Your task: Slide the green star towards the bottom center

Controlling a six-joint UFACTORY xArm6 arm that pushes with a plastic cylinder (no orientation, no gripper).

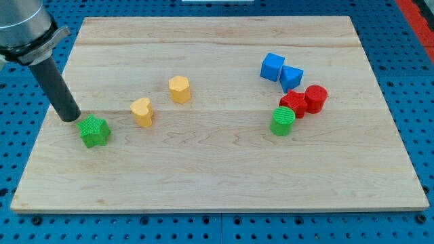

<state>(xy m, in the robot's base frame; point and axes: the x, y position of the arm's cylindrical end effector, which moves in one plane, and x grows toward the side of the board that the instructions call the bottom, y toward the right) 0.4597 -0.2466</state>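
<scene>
The green star (93,131) lies near the left edge of the wooden board (224,176). My tip (69,118) rests on the board just to the star's upper left, touching or nearly touching it. The dark rod rises from there toward the view's top left corner.
A yellow heart (142,112) and a yellow hexagon (180,89) sit right of the star. At the view's right are a blue cube (272,66), a blue triangular block (292,77), a red star (293,103), a red cylinder (315,98) and a green cylinder (283,121).
</scene>
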